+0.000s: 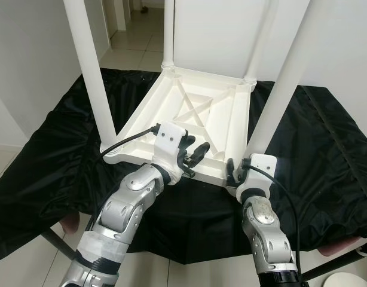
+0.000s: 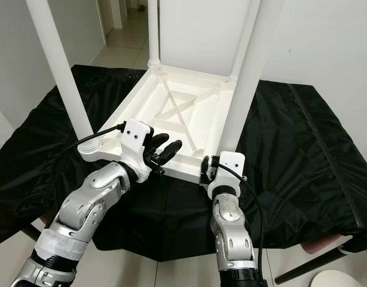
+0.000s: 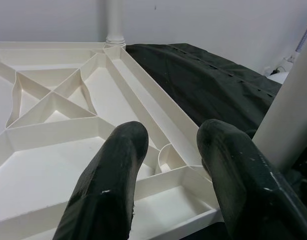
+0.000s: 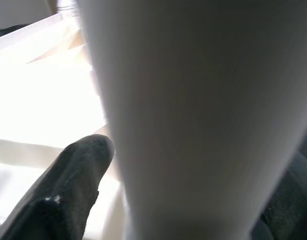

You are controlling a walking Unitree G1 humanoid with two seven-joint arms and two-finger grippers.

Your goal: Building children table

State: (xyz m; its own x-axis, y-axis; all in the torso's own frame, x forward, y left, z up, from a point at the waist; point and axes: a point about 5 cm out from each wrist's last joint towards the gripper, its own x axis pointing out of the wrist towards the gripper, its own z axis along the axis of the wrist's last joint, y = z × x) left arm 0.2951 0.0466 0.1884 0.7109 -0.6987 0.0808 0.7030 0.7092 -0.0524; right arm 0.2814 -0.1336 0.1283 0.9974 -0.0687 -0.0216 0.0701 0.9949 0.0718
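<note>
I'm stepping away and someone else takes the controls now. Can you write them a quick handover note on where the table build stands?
Left gripper: open, hovering over the near edge of the upside-down white tabletop, holding nothing.
Right gripper: at the base of the near right leg; the right wrist view has one finger beside the leg, but whether it grips is unclear.
The tabletop lies ribbed underside up on the black cloth. Four white legs stand up from its corners, including the near left leg.
Done: all legs appear placed.
Left: check that the near right leg is seated, then turn the table upright.
</note>
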